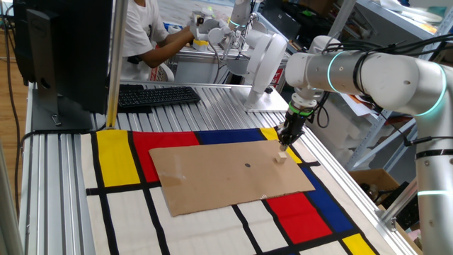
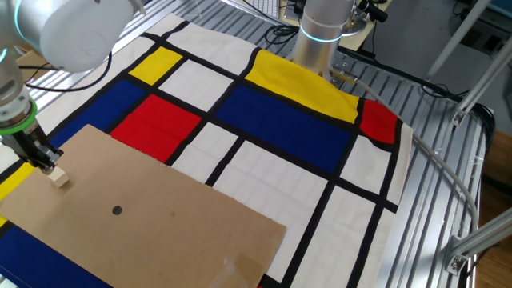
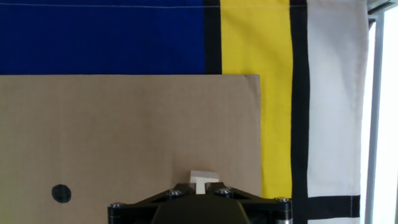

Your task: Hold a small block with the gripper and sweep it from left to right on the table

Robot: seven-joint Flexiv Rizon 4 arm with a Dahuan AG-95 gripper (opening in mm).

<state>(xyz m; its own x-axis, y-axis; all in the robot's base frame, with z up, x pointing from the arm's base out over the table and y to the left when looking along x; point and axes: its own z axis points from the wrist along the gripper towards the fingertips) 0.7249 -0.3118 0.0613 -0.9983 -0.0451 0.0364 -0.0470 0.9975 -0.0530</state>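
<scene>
The small block (image 1: 282, 157) is a pale beige cube resting on a brown cardboard sheet (image 1: 226, 177) near the sheet's far right corner. The gripper (image 1: 284, 149) stands upright over it, its black fingers shut above the block's top. In the other fixed view the block (image 2: 58, 178) sits just under the gripper (image 2: 50, 166) at the left edge. In the hand view the block (image 3: 203, 180) shows under the jaws of the gripper (image 3: 202, 188). The cardboard lies on the table (image 1: 56, 163), over its coloured rectangles.
A dark dot mark (image 1: 248, 166) sits mid-cardboard, left of the block. A black keyboard (image 1: 156, 95) and a monitor stand at the table's back left. A white machine (image 1: 265, 60) and a person (image 1: 141, 35) are behind. The arm's base (image 2: 320, 32) stands beside the mat.
</scene>
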